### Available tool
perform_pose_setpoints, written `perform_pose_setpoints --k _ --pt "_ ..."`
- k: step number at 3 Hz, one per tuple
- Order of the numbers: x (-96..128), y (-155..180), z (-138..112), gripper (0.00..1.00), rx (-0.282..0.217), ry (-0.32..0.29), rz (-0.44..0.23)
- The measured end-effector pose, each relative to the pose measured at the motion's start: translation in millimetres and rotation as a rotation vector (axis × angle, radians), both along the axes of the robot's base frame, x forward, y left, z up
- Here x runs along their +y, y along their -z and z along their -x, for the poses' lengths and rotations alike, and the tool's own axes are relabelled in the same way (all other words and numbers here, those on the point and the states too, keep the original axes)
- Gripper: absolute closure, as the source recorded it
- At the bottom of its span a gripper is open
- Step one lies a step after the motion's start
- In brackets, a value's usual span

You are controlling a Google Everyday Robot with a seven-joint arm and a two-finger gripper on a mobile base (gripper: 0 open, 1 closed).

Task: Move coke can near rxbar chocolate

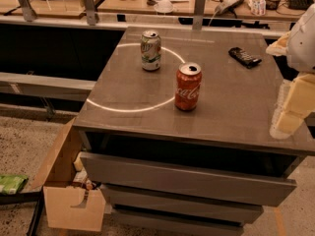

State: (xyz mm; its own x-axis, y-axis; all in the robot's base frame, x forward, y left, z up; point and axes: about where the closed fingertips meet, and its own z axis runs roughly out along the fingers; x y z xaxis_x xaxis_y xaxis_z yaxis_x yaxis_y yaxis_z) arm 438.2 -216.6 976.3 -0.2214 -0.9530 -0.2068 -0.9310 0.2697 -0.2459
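Coke can (188,86) upright near centre of desk (231,102), on edge of white ring (123,109), well left of hand (289,113). Hand hangs over desk's right edge; it is fully open. Choc bar (244,57) flat at back right, apart from coke can. Green-white can (150,50) stands behind-left. Open cardboard box (74,208) on floor, bottom left; contents unclear.

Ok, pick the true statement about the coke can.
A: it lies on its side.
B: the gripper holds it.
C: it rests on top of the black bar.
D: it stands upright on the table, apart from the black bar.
D: the coke can stands upright on the table, with bare surface between it and the rxbar chocolate. The gripper hangs at the view's right edge, clear of the can.
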Motion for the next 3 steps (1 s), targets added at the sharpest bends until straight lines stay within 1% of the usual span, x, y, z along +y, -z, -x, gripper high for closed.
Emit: perform_pose_setpoints --k 1,2,3 --pt "0.0 -0.1 -0.2 0.0 -0.001 0.0 0.0" --pt "1.8 -2.3 -13.8 0.0 -0.025 0.027 -0.034" --pt "-3.9 5.3 -72.5 0.0 -0.026 0.112 -0.077"
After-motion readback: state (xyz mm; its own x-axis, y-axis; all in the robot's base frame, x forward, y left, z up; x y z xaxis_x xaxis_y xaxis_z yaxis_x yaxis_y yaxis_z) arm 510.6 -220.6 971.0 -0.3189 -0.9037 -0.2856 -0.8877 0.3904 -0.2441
